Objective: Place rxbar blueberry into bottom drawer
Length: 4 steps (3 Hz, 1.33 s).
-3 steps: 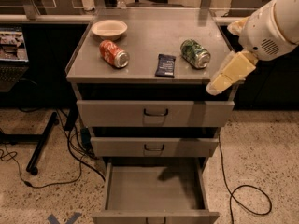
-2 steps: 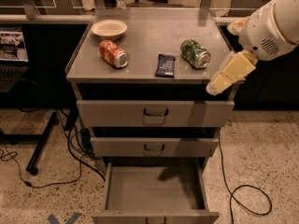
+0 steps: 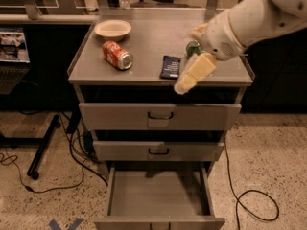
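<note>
The rxbar blueberry [image 3: 170, 66], a small dark navy bar, lies flat on the grey cabinet top [image 3: 144, 42], near its front edge and right of centre. My gripper [image 3: 186, 82], cream-coloured, hangs above the front edge just right of the bar, apart from it and holding nothing that I can see. The bottom drawer [image 3: 158, 195] is pulled open below, and its grey interior has nothing in it. My white arm [image 3: 249, 18] comes in from the upper right.
A red can [image 3: 117, 55] lies on its side at the left of the top. A white bowl [image 3: 112, 29] stands behind it. A green can [image 3: 193, 48] is mostly hidden behind my arm. The two upper drawers [image 3: 160, 116] are shut. Cables lie on the floor [image 3: 249, 200].
My arm and gripper have moved left over the cabinet top. They now cover most of the green can and sit close beside the bar. The objects have not moved.
</note>
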Motion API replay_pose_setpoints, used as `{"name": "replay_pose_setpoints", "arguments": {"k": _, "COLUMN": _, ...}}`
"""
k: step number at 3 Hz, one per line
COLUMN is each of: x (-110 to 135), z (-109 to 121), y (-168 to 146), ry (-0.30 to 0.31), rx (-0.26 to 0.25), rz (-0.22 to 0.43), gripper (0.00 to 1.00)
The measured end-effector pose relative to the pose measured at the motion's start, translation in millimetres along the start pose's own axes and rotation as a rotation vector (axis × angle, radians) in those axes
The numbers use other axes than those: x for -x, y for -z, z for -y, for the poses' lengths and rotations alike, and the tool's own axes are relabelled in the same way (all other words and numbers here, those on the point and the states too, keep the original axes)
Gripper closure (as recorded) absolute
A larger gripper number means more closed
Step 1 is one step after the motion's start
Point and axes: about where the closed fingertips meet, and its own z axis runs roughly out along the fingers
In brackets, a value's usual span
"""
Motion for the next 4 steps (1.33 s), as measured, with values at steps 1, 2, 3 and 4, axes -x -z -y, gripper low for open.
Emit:
{"name": "replay_pose_setpoints", "arguments": {"k": 1, "x": 23, "z": 2, "y": -45, "ry": 0.041, "rx": 0.102, "rz": 0.057, "gripper": 0.00}}
{"name": "replay_pose_setpoints", "arguments": {"k": 2, "x": 45, "z": 13, "y": -88, "ry": 0.100, "rx": 0.151, "rz": 0.078, "gripper": 0.00}}
{"name": "replay_pose_setpoints", "arguments": {"k": 3, "x": 41, "z": 15, "y": -88, "ry": 0.094, "rx": 0.148, "rz": 0.075, "gripper": 0.00}}
{"name": "replay_pose_setpoints", "arguments": {"k": 4, "x": 17, "z": 26, "y": -89, "ry": 0.058, "rx": 0.133, "rz": 0.057, "gripper": 0.00}}
